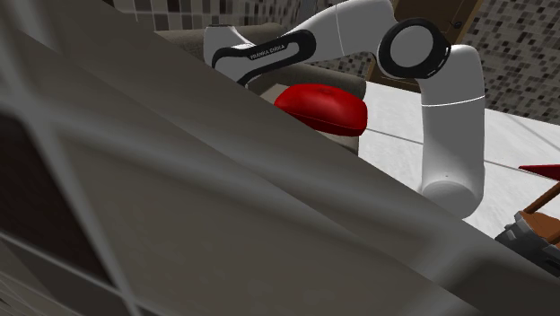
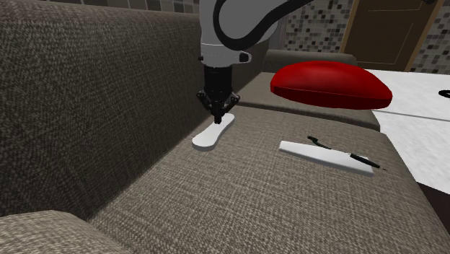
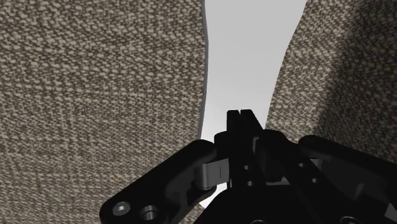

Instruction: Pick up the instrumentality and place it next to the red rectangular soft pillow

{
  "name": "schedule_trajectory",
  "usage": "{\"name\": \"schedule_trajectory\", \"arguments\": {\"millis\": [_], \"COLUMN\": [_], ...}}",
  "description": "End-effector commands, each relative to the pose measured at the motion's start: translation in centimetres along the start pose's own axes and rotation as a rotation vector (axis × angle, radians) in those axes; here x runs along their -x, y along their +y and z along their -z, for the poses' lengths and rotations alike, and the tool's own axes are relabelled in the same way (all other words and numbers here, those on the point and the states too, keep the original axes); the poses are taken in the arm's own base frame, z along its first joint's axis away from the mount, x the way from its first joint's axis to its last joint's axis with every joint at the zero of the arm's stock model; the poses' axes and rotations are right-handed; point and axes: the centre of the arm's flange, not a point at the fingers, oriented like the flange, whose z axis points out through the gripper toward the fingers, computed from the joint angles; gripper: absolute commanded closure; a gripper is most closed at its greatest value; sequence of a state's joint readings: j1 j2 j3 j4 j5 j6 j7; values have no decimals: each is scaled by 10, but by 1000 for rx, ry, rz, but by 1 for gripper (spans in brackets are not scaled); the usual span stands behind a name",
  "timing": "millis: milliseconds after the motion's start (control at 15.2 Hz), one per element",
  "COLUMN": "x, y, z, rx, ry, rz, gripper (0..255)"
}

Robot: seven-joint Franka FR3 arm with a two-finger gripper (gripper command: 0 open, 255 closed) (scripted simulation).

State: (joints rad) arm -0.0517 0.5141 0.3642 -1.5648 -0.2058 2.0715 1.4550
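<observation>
Sofa seat (image 2: pixel 180 195) of brown weave up front, carrying a white card (image 2: pixel 317 155) and black pen (image 2: pixel 360 159). Farther back, white elongated instrument (image 2: pixel 208 137): lay flat by the backrest, far end right under the tool (image 2: pixel 218 115). Tool: stood pressed together, clasped nothing. Beyond, well apart, red pillow (image 2: pixel 330 84).

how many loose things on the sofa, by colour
white: 2 (long flat piece, flat sheet)
black: 1 (one pen)
red: 1 (pillow)
total: 4
</observation>
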Motion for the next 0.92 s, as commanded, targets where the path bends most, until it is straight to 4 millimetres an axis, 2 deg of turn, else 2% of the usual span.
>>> {"name": "schedule_trajectory", "arguments": {"millis": [0, 66, 132, 264, 726, 858], "x": [-2, 0, 0, 20, 20, 20], "y": [1, 0, 0, -4, -4, -4], "z": [-18, 0, 0, 7, -30, -33], "rx": [17, -2, -2, 6, 6, 6], "ry": [-11, -2, -2, -9, -9, -9], "rz": [-3, 2, 2, -135, -135, -135], "gripper": [255, 255, 0, 0, 0, 0]}}
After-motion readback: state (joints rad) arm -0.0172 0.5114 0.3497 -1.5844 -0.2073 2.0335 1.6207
